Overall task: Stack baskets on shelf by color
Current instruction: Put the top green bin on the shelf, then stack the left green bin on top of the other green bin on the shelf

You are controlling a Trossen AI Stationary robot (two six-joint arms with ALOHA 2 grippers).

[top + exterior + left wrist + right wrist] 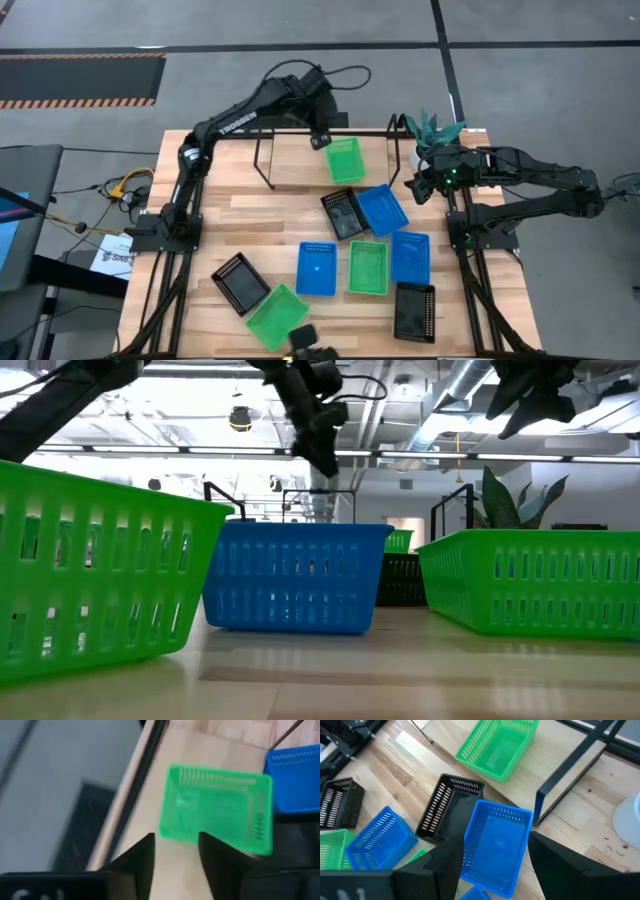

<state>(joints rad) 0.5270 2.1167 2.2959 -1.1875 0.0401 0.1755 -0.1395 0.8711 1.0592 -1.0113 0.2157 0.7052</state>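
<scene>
Baskets lie spread over the wooden table (250, 205), most of them toward its near edge. One green basket (345, 160) sits at the far edge, under the black wire shelf (262, 160), near the shelf's middle. The left gripper (321, 139) hangs just above this basket's far rim with its fingers (137, 857) apart and empty. The right gripper (418, 187) is near the right edge, beside the potted plant (432, 135), partly open and holding nothing, over a blue basket (383, 209) that touches a black basket (343, 213).
</scene>
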